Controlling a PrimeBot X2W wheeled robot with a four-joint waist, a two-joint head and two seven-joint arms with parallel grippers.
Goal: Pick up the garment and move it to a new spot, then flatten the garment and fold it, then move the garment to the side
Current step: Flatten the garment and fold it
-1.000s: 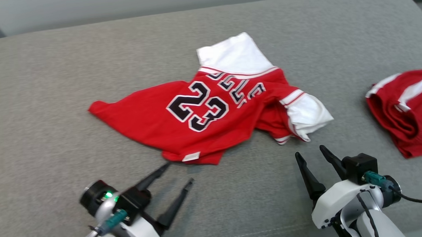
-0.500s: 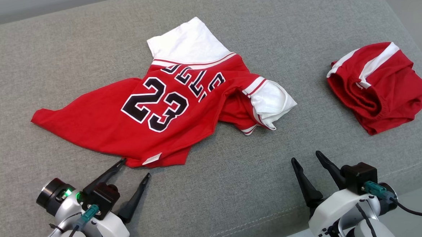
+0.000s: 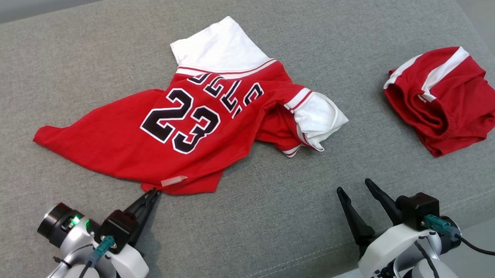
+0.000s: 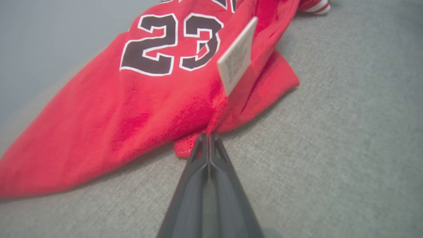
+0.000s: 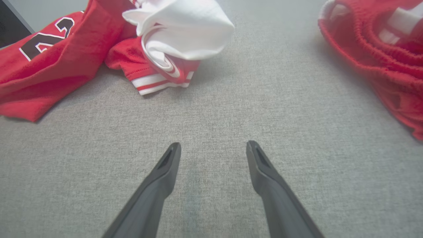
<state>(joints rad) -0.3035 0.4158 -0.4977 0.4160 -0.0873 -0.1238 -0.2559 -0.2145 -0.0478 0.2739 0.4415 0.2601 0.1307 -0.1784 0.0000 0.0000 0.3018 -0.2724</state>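
Jersey (image 3: pixel 187 129): one, hem pinched in left gripper (image 3: pixel 153 192) jaws; right gripper (image 3: pixel 353 185) jaws open, empty; shorts (image 3: pixel 444 103): one.

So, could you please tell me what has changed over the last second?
The left end effector reached forward to the near hem of the jersey and shut on it beside the white tag. The right end effector stayed open and apart from the cloth; the jersey and red shorts lie as before.

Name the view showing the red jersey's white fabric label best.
Left wrist view: the white rectangular fabric label looms large. Head view: a tiny pale strip. Right wrist view: the red jersey's white sleeve instead.
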